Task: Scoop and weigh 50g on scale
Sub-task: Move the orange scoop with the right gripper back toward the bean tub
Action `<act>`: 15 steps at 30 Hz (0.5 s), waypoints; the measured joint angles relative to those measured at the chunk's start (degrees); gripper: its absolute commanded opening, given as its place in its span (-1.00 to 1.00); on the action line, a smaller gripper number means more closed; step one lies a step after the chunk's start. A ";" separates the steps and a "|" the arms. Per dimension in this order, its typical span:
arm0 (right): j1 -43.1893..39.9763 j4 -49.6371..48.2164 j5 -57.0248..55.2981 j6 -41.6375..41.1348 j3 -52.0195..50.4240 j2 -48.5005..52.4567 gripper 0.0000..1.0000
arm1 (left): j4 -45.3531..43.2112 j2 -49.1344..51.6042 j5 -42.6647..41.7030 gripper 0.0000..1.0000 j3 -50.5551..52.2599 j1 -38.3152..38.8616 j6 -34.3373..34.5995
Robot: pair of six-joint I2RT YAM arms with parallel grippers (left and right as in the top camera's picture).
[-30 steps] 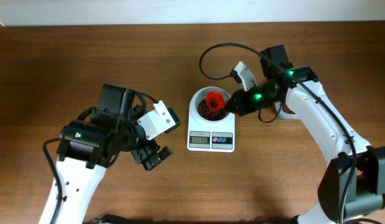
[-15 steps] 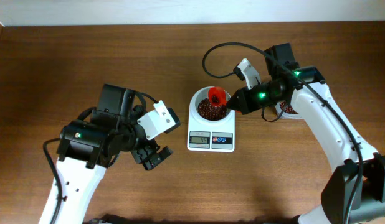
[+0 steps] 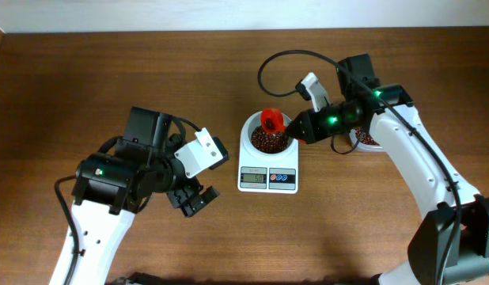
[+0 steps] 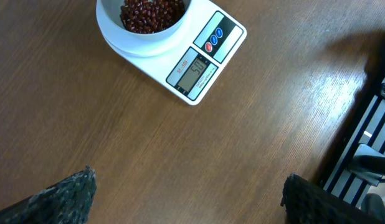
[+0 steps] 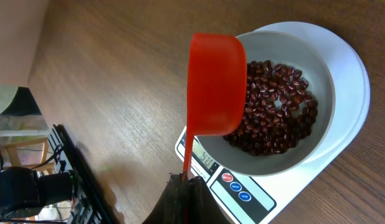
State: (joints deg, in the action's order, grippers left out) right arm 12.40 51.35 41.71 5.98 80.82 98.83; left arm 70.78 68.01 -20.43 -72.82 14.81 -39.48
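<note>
**Mia:** Where is the scale [image 3: 267,168]?

**Ben:** In the middle of the desk [image 3: 110,71]. Its bowl [image 3: 266,139] has red beans in it.

**Mia:** What does the right claw [image 3: 298,131] hold?

**Ben:** It is pinched tight on the red scoop [image 3: 271,121]. The scoop hangs tipped over the bowl. Its handle points back to the claw, just right of the scale.

**Mia:** And the left claw [image 3: 195,199]?

**Ben:** Wide open and holding nothing, well apart on the scale's left. The right arm is nearer.
</note>
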 measured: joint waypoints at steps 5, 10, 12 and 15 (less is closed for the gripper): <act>-3.08 0.02 1.55 -0.20 0.00 0.00 -0.92 | 0.00 0.00 0.00 0.98 0.00 0.00 -0.02; -10.88 0.02 2.14 -0.24 0.00 0.00 -0.92 | -0.02 0.00 0.00 0.98 0.00 0.00 0.00; -16.04 0.11 2.36 -0.24 0.00 0.00 -0.92 | 0.00 0.00 0.00 0.98 0.00 0.00 -0.02; -23.06 1.95 2.38 0.20 0.00 0.00 -0.92 | 0.00 0.00 0.00 0.98 0.00 0.00 0.00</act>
State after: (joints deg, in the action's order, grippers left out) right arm -10.66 53.30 44.10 6.17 80.82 98.83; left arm 70.78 68.01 -20.43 -72.82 14.81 -39.48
